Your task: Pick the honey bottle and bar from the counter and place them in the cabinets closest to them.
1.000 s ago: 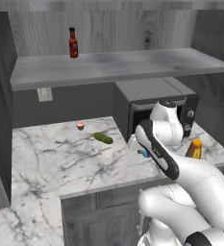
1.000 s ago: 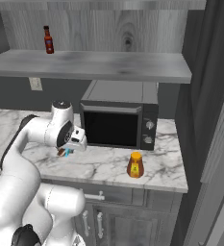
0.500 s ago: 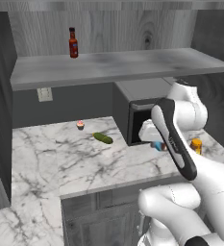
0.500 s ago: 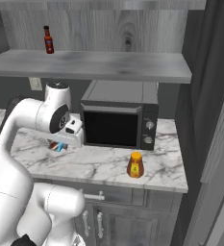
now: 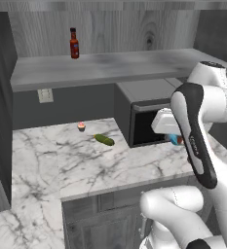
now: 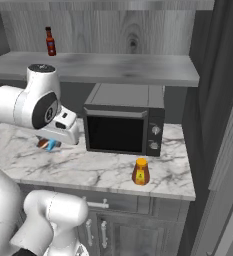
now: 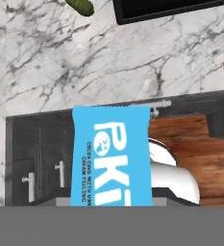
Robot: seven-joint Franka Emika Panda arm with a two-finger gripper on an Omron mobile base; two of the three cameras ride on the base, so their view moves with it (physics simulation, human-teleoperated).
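- The tool (image 7: 114, 204) is pinching the bar (image 7: 110, 156), lifted clear of the desk (image 5: 85, 165); its wrapper hangs above the desk's front edge.
- To do this step well, I judge: keep the pinch firm, carry the bar up to the cabinet shelf (image 5: 110, 65) above, and clear the shelf's front lip before setting it down flat.
- Left base view: the cupcake (image 5: 81, 127) and the green vegetable (image 5: 104, 140) lie near the desk's back edge; the sauce bottle (image 5: 74, 44) stands on the shelf; only a sliver of blue peeks out past the arm.
- Right base view: the honey bottle (image 6: 140, 172) stands near the desk's front edge, before the microwave (image 6: 124, 122); the left base view hides it behind the arm.
- Hand view: the wrapper's print and the lower doors' handles.
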